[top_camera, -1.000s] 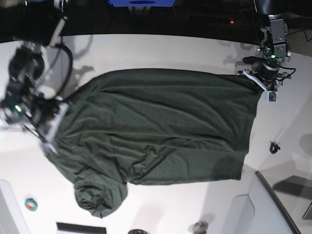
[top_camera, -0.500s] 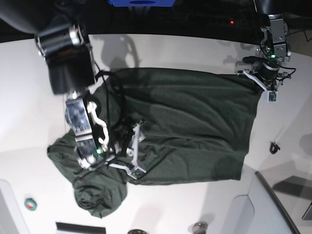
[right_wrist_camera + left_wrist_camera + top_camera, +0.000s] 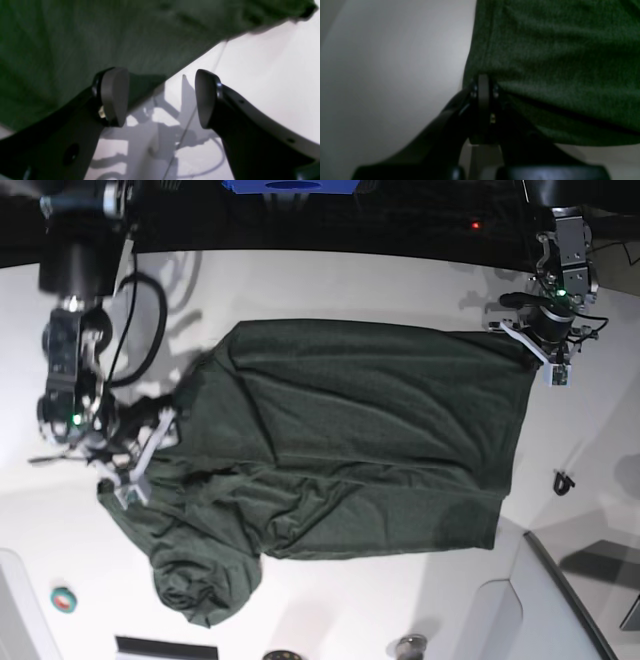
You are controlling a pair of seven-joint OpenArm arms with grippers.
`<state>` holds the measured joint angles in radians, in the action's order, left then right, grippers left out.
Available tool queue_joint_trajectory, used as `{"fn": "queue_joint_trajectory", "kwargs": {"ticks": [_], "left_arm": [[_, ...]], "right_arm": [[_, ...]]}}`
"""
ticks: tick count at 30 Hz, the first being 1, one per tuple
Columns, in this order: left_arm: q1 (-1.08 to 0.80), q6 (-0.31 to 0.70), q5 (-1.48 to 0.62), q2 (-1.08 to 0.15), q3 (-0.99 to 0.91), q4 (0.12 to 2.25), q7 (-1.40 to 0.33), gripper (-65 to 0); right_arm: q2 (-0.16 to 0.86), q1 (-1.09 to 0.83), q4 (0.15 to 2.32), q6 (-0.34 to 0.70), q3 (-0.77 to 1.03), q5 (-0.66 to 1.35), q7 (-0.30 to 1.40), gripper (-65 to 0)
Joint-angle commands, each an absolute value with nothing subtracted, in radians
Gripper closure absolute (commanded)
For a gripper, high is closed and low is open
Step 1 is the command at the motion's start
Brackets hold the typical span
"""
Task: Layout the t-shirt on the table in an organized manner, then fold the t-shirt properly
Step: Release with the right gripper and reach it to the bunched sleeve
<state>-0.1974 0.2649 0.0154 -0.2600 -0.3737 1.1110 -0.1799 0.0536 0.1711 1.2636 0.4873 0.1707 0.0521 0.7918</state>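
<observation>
Base view: the dark green t-shirt (image 3: 350, 435) sprawls across the white worktop (image 3: 330, 285), a teal tape roll (image 3: 64, 600) near its bunched sleeve. The left gripper (image 3: 545, 345) has its jaws clamped on a corner; the right gripper (image 3: 140, 460) hovers at the opposite edge, jaws apart.

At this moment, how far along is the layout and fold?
Done: most of the t-shirt lies spread on the table, not neatly. In hand: the left gripper is shut on the shirt's edge at one corner; the right gripper is open and empty beside the opposite edge. Left: one end is bunched and wrinkled, so flattening remains, and no fold shows yet.
</observation>
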Motion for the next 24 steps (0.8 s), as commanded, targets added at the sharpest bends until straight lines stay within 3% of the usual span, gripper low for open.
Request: {"fn": "queue_joint_trajectory", "kwargs": {"ticks": [1,7,12,14,17,21,24], "left_arm": [[-0.220,0.274,0.054,-0.259,-0.371,1.092,-0.302,0.0],[-0.222,0.274,0.053,-0.259,-0.371,1.089,-0.302,0.0],[-0.222,0.274,0.053,-0.259,-0.371,1.089,-0.302,0.0],[-0.222,0.274,0.054,-0.257,-0.371,1.089,-0.302,0.0],[-0.222,0.274,0.054,-0.257,-0.371,1.089,-0.302,0.0],[-0.222,0.274,0.054,-0.257,-0.371,1.089,-0.302,0.0],[-0.222,0.274,0.054,-0.257,-0.371,1.089,-0.302,0.0]], "right_arm": [[0.061,0.219,1.244,0.487,0.180,0.059,0.773,-38.9],[0.088,0.331,1.043,0.487,0.174,0.059,0.710,-38.6],[0.081,0.328,1.078,0.495,0.154,0.059,0.714,-21.9],[0.088,0.320,1.086,0.495,0.073,0.059,0.710,-18.9],[0.110,0.320,1.086,0.495,-0.054,0.059,0.704,-21.6],[0.117,0.320,1.076,0.487,-0.170,0.058,0.639,-30.5],[0.119,0.321,1.073,0.487,-0.214,0.058,0.625,-32.1]]}}
